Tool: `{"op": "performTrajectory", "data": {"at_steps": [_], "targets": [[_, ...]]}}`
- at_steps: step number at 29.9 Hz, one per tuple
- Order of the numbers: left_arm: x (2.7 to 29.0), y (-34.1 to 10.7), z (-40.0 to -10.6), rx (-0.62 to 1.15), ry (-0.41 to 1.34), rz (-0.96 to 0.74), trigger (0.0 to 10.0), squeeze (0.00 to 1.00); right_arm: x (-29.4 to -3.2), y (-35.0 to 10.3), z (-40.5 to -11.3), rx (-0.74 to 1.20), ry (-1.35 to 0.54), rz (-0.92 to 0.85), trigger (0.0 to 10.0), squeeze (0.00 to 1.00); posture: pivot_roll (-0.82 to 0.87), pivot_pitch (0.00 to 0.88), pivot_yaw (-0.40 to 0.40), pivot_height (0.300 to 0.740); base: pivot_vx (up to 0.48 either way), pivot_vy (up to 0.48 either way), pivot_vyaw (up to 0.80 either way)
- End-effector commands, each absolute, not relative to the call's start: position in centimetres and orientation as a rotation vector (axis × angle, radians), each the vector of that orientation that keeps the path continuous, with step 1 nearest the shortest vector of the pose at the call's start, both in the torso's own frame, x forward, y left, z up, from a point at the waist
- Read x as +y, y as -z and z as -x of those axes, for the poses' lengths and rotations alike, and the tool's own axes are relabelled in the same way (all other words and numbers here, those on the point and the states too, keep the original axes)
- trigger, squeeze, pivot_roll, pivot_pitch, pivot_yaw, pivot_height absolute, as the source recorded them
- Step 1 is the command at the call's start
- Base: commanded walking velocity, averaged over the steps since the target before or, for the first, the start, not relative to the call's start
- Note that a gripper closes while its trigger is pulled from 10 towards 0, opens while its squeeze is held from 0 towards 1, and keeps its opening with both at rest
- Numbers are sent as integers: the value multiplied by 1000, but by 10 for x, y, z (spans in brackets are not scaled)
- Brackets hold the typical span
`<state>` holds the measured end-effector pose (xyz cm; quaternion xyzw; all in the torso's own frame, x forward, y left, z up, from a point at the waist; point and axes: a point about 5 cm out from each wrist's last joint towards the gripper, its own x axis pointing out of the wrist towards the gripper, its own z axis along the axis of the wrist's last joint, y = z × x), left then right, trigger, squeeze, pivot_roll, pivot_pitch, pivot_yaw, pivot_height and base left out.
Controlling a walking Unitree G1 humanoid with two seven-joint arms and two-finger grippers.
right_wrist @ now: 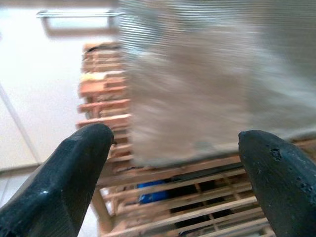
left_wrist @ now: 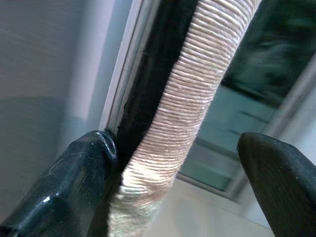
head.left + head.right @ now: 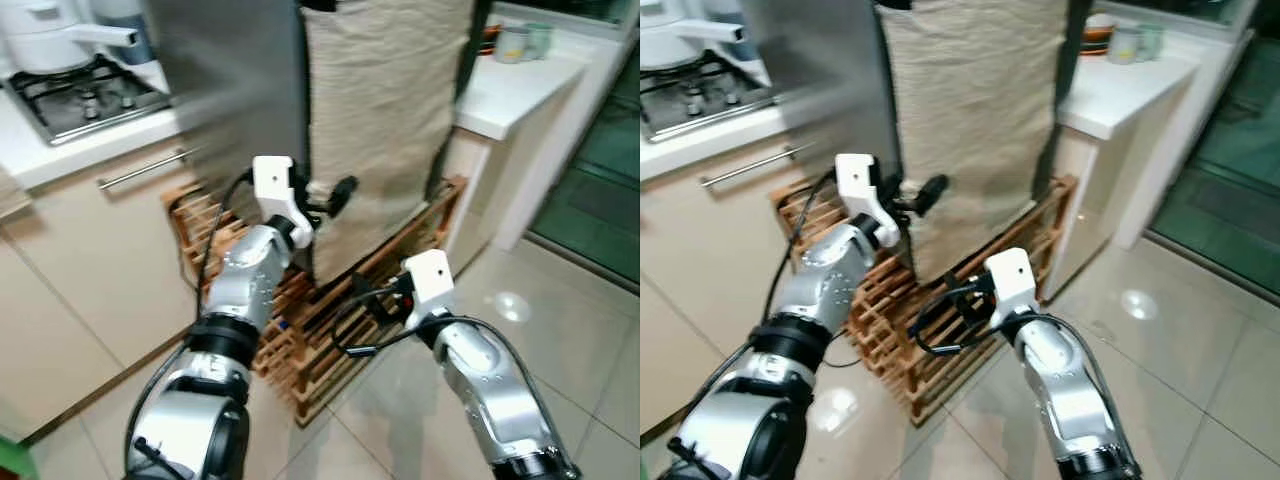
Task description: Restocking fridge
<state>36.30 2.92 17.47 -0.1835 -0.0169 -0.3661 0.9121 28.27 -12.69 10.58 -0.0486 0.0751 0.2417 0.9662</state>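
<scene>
- The fridge [image 3: 225, 70], grey and steel-fronted, stands between the cream kitchen cabinets [image 3: 90, 260] and a white counter [image 3: 510, 95], with a beige woven cloth [image 3: 385, 120] hanging down over its right-hand part.
- Left gripper [image 3: 335, 195] is up at the cloth's near edge, right where cloth meets the grey door.
- From the left wrist, the jaws are spread wide: one finger [image 2: 64, 187] sits against the dark seam beside the fridge panel, and the rolled edge of the cloth runs up between the two fingers, closer to that one, with the other well clear of it.
- Right gripper [image 3: 375, 300] hangs lower, in front of the wooden slatted rack [image 3: 330, 330] on the tiled floor [image 3: 580, 330].
- Its jaws are wide apart too, holding nothing; the cloth's bottom hem and the rack's slats show in the gap, out beyond the fingertips.
- A gas hob [image 3: 85, 95] with a white pot [image 3: 55, 35] sits on the worktop to the left.
</scene>
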Motion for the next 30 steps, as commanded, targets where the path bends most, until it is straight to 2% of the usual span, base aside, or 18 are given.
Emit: {"op": "performTrajectory", "data": {"at_steps": [1, 6, 9, 11, 12, 14, 15, 17, 20, 21, 22, 23, 25, 26, 27, 28, 30], "targets": [[-8, -214, -352, -162, 958, 355, 10000, 0, -125, -103, -275, 185, -541, 85, 10000, 0, -199, 0, 76, 740, 0, 0, 0], [-44, -222, -330, -158, 1148, 421, 10000, 0, -133, -93, -260, 275, -601, 105, 10000, 0, -227, 0, 93, 740, 0, 0, 0], [-42, -220, -328, -158, 1165, 402, 10000, 0, -130, -94, -258, 280, -614, 116, 10000, 0, -226, 0, 96, 740, 0, 0, 0], [-31, -218, -332, -153, 1132, 397, 10000, 0, -129, -95, -258, 281, -621, 125, 10000, 0, -217, 0, 100, 740, 0, 0, 0], [-12, -213, -336, -159, 1068, 347, 10000, 0, -128, -97, -258, 281, -637, 136, 10000, 0, -209, 0, 100, 740, 0, 0, 0], [-5, -212, -337, -163, 1043, 326, 10000, 0, -127, -98, -257, 281, -642, 139, 10000, 0, -207, 0, 99, 740, 0, 0, 0], [16, -205, -341, -157, 960, 278, 10000, 0, -127, -99, -258, 276, -641, 134, 10000, 0, -195, 0, 95, 740, 0, 0, 0], [32, -200, -343, -150, 906, 256, 10000, 0, -126, -100, -259, 274, -637, 127, 10000, 0, -187, 0, 92, 740, 0, 0, 0], [89, -189, -344, -144, 711, 216, 10000, 0, -126, -100, -264, 252, -597, 118, 10000, 0, -162, 0, 78, 740, 0, 0, 0], [99, -187, -343, -144, 676, 207, 10000, 0, -126, -100, -265, 246, -592, 117, 10000, 0, -157, 0, 75, 740, 0, 0, 0], [134, -182, -339, -147, 560, 180, 10000, 0, -128, -101, -275, 231, -518, 99, 10000, 0, -138, 0, 64, 740, 0, 0, 0], [134, -182, -339, -147, 560, 180, 10000, 0, -128, -101, -275, 231, -518, 99, 10000, 0, -138, 0, 64, 740, 0, 0, 0], [164, -178, -331, -140, 456, 168, 10000, 0, -131, -102, -283, 215, -460, 101, 10000, 0, -116, 0, 51, 740, 0, 0, 0], [164, -178, -331, -140, 456, 168, 10000, 0, -131, -102, -283, 215, -460, 101, 10000, 0, -116, 0, 51, 740, 0, 0, 0], [186, -174, -323, -144, 366, 166, 10000, 0, -132, -103, -288, 204, -437, 102, 10000, 0, -104, 0, 43, 740, 0, 0, 0], [186, -174, -323, -144, 366, 166, 10000, 0, -132, -103, -288, 204, -437, 102, 10000, 0, -104, 0, 43, 740, 0, 0, 0], [220, -168, -310, -151, 196, 154, 10000, 0, -133, -108, -296, 174, -415, 95, 10000, 0, -79, 0, 27, 740, 0, 0, 0]]}}
